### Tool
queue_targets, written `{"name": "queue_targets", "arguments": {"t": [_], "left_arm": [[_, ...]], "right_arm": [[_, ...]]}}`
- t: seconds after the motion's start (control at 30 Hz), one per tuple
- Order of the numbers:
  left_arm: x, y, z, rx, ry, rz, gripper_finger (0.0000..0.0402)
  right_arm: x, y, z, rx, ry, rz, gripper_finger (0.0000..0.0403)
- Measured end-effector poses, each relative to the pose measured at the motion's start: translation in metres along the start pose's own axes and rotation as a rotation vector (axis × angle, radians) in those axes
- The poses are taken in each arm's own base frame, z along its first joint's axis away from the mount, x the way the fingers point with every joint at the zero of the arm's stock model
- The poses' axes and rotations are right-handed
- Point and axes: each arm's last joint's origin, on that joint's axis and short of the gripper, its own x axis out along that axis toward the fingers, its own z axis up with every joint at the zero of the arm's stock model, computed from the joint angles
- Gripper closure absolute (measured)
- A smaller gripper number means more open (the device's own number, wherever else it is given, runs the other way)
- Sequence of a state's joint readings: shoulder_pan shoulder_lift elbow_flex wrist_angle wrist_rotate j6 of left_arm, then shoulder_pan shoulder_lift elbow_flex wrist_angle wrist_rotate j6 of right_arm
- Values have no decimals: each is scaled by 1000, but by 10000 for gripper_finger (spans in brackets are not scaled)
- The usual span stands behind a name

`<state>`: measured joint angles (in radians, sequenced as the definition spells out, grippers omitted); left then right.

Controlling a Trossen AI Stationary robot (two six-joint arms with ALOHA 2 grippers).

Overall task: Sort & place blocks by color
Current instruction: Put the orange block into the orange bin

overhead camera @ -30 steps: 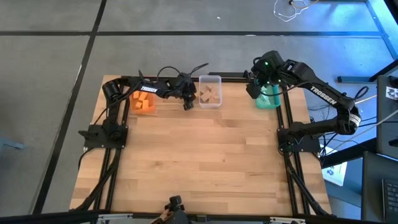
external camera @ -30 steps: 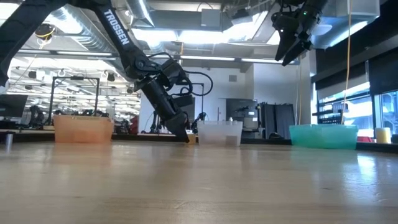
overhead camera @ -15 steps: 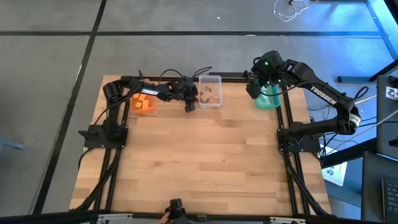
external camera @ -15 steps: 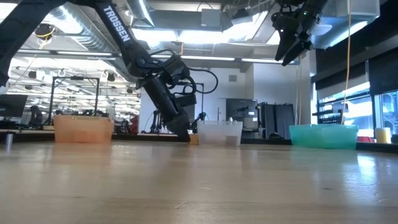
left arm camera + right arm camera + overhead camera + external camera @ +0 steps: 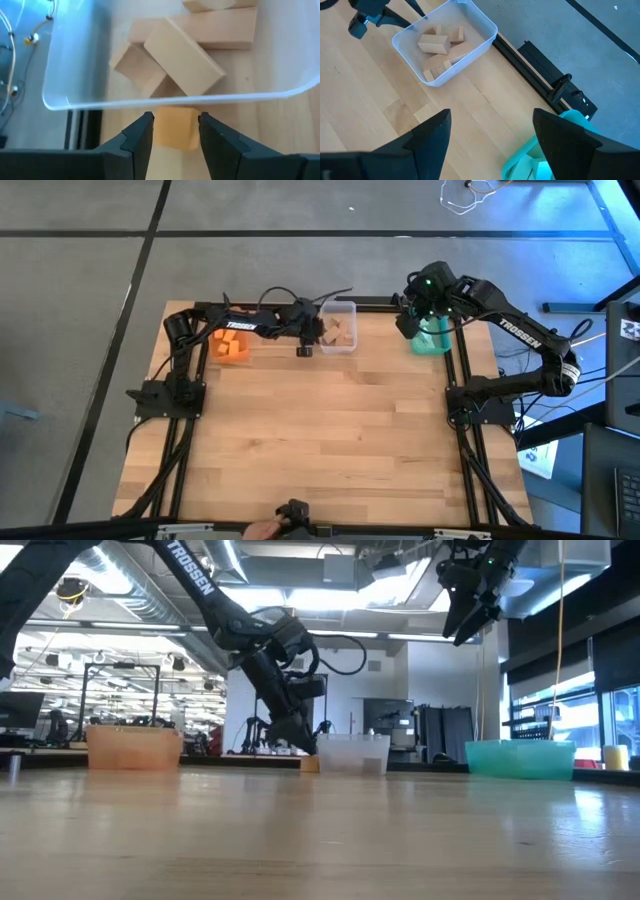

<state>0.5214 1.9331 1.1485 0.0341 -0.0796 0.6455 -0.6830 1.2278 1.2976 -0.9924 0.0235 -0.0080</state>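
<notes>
our left pincer point(image 5: 175, 131) holds a plain wood block point(image 5: 173, 128) just outside the clear bin point(image 5: 75, 102); raised too little, it could catch the wall. our right pincer point(image 5: 490, 137) hangs wide above the teal bin point(image 5: 540, 160).

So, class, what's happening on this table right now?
The left gripper holds a plain wood block between its fingers, just outside the clear bin, which already holds several wood blocks. The right gripper hangs open above the teal bin. The orange bin holds orange blocks.
</notes>
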Motion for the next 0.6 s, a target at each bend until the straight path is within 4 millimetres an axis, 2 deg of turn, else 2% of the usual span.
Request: {"name": "queue_targets", "arguments": {"t": [0.17, 0.27, 0.37, 0.6], "left_arm": [[-1, 12, 1, -3, -8, 17, 253], [-1, 16, -2, -69, 45, 32, 253], [-4, 17, 1, -130, 91, 27, 254], [-10, 16, 10, -112, 156, -69, 254]], "right_arm": [[0, 0, 0, 0, 0, 0, 121], [0, 0, 0, 0, 0, 0, 121], [0, 0, 0, 0, 0, 0, 121], [0, 0, 0, 1, 1, 0, 121]]}}
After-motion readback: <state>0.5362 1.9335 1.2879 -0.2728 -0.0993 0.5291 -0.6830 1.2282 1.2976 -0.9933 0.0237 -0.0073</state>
